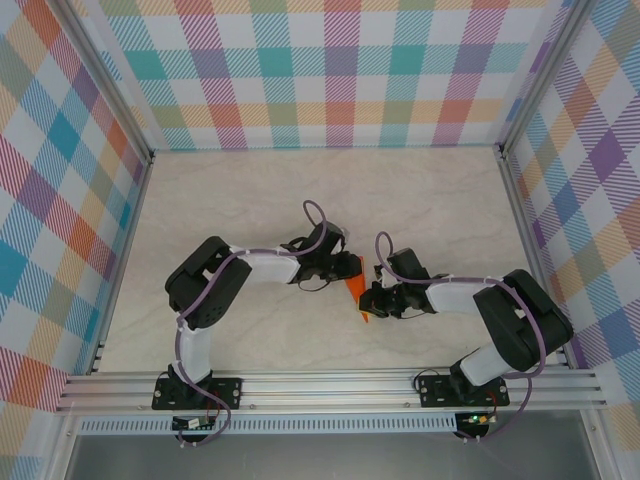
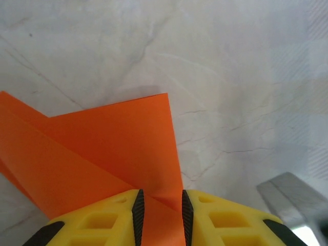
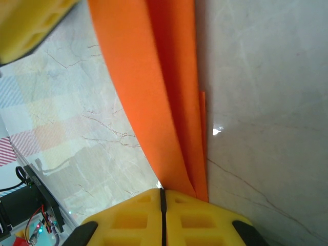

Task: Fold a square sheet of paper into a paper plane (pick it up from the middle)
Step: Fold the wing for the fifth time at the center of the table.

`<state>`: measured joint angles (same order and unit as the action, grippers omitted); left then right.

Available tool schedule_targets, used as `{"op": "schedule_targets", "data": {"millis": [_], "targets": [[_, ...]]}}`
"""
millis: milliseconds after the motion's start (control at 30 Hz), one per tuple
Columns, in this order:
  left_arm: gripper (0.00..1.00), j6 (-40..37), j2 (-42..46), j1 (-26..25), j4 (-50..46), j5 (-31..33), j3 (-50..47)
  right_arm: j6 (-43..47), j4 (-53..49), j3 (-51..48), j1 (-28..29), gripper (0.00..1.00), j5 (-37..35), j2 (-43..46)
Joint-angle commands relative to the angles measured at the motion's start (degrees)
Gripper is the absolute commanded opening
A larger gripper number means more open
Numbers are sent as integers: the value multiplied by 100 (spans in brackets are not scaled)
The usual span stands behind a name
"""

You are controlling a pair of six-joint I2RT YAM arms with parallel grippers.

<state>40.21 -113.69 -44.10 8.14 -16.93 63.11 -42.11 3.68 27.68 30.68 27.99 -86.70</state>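
While looking down from above, can start at the near rail (image 1: 330, 385) with both arm bases bolted on, left and right. Moving up from there, elbows bowed outward and both wrists meeting mid-table.

Right between them, lying on the table: the orange paper (image 1: 353, 290), already folded into something long and narrow. Long axis roughly near-to-far, leaning a touch sideways. Narrow tip aimed back toward the near edge, wider end at the far side.

Right gripper (image 1: 368, 298) at the nearer, pointy end. From the right wrist cam, yellow fingers (image 3: 123, 220) pressed tight together, no gap at all, clamped on the paper where it tapers into the seam. From there, layered orange strip running away from the fingers and widening as it goes. Another yellow finger block (image 3: 31, 25) up in the far corner.

Left gripper (image 1: 345, 270) at the farther, wider end. From the left wrist cam, jaws a little apart, with an orange band sitting in the slot between the black pads (image 2: 137, 210). Can't tell if those pads actually bite. Beyond them, overlapping flaps and a square corner pointing away.

Past all that, bare marble-look table (image 1: 300, 190), then plaid walls (image 1: 330, 70).
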Motion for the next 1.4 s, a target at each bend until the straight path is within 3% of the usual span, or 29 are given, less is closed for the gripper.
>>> {"op": "schedule_targets", "data": {"millis": [0,433,833,1133,1367], "targets": [[28,-188,-247,24,-141,152,241,163,-701,-355,9,7,-453,-261],[26,-478,-386,446,-254,72,338,414,-1043,-398,-26,5,-409,-95],[29,-613,-385,853,271,-244,118,528,-1019,-378,-134,5,-252,-118],[30,-714,-368,1059,163,-275,224,589,-1018,-338,-152,5,-142,-85],[32,-987,41,1149,-493,-228,623,643,-988,-216,-150,6,-14,-78]]}}
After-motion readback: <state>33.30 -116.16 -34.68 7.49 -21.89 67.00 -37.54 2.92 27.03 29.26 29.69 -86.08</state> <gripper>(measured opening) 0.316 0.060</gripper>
